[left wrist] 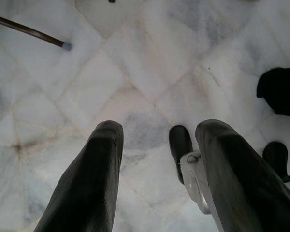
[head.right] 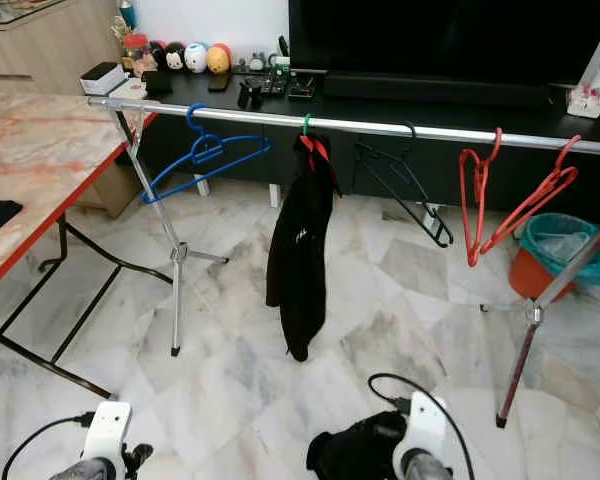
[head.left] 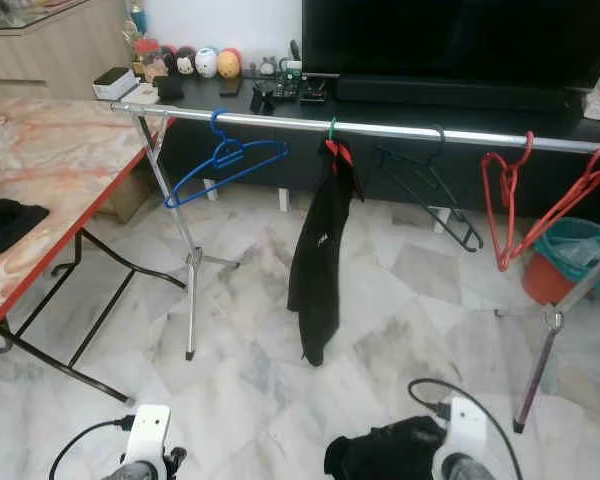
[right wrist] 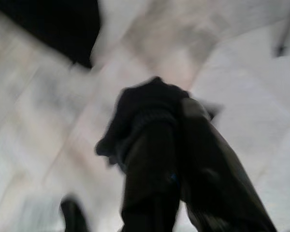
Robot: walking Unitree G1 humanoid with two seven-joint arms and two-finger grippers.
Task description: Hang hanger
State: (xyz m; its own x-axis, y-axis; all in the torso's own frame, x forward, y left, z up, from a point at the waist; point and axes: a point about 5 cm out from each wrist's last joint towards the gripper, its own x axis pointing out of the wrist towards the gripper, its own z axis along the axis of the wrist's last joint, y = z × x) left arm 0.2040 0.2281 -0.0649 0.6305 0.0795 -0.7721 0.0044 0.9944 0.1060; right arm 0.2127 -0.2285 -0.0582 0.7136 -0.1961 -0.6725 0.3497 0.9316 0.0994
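Hanging ahead of your left end effector, while the right one pinches a crumpled black garment (head.left: pixel 385 450), the silver metal rail (head.left: pixel 380 128) carries a blue plastic hanger (head.left: pixel 225 160). Your left end effector (left wrist: pixel 157 159) gapes wide over marble floor (left wrist: pixel 150 63).

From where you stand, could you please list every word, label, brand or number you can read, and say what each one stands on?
None can be read.
Black garment hanging on the rail: a small pale mark on the cloth, too small to read.
White box on the cabinet: no text legible.
Tissue box by the TV: print too blurred to read.
TV: screen dark, no brand visible.
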